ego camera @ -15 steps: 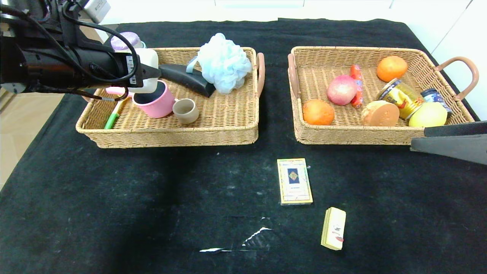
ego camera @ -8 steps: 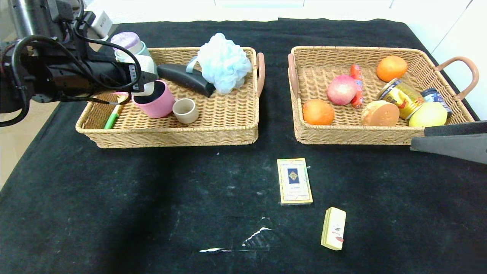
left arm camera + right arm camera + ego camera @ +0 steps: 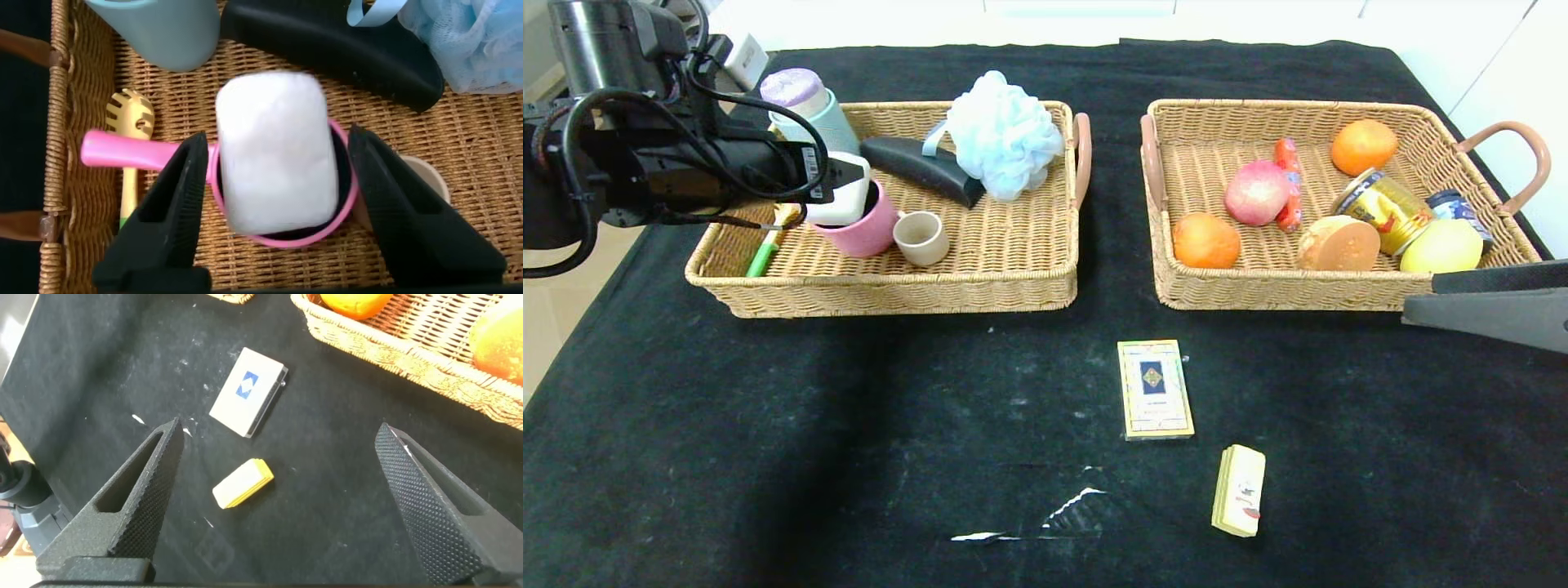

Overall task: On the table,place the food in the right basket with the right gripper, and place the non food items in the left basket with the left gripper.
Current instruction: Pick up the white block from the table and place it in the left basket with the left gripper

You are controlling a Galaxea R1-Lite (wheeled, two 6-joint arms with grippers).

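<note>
My left gripper (image 3: 849, 175) (image 3: 278, 139) hovers over the left basket (image 3: 890, 294), open. The white bar (image 3: 843, 200) (image 3: 276, 151) lies free between its jaws, resting in the pink saucepan (image 3: 870, 233) (image 3: 122, 149), with a gap on each side. On the table (image 3: 768, 425) lie the gold-edged card box (image 3: 1155, 389) (image 3: 248, 392) and the yellow wrapped block (image 3: 1239, 490) (image 3: 243, 483). My right gripper (image 3: 1419, 300) (image 3: 278, 429) hangs open near the right basket's (image 3: 1258, 296) front right corner, holding nothing. The peach (image 3: 1256, 193) and a bumpy orange fruit (image 3: 1205, 240) sit in that basket.
The left basket also holds a blue bath pouf (image 3: 1003, 135), a black object (image 3: 923, 167), a beige cup (image 3: 921, 238), a teal bottle (image 3: 805, 102) and a green-handled tool (image 3: 761, 260). The right basket also holds a can (image 3: 1384, 208), a lemon (image 3: 1441, 245) and an orange (image 3: 1363, 147).
The left gripper's jaws have spread and let go of the white bar, which now rests in the pink saucepan. The left arm has stayed over the saucepan. The right arm has not moved.
</note>
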